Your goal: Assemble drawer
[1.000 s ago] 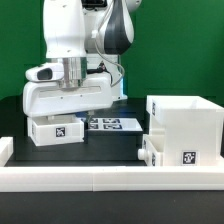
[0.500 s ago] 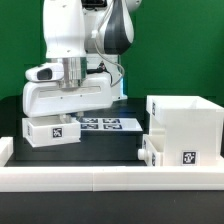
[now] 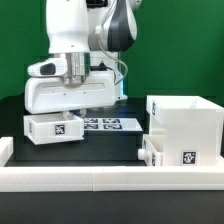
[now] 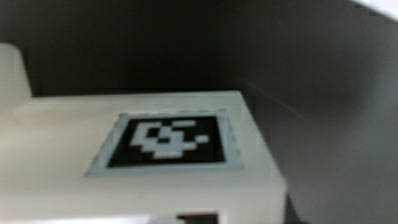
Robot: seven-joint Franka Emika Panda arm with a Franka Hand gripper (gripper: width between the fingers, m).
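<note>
A small white drawer box [image 3: 55, 128] with a black marker tag on its face hangs at the exterior view's left, just above the black table. My gripper [image 3: 62, 114] comes down onto its top. The fingers reach down below the wide white hand, and the box rises with them, so they are shut on it. The wrist view is blurred and shows the box's white top and tag [image 4: 169, 140] close up. The large white open-topped drawer case [image 3: 185, 120] stands at the exterior view's right, with a smaller tagged white part [image 3: 165, 152] sticking out at its left.
The marker board [image 3: 112, 124] lies flat on the table behind the held box. A long white rail [image 3: 100, 178] runs along the front edge, with a white block [image 3: 4, 148] at its left end. A green wall closes the back.
The gripper and the small drawer box have risen a little and shifted slightly. The case at the right has not moved.
</note>
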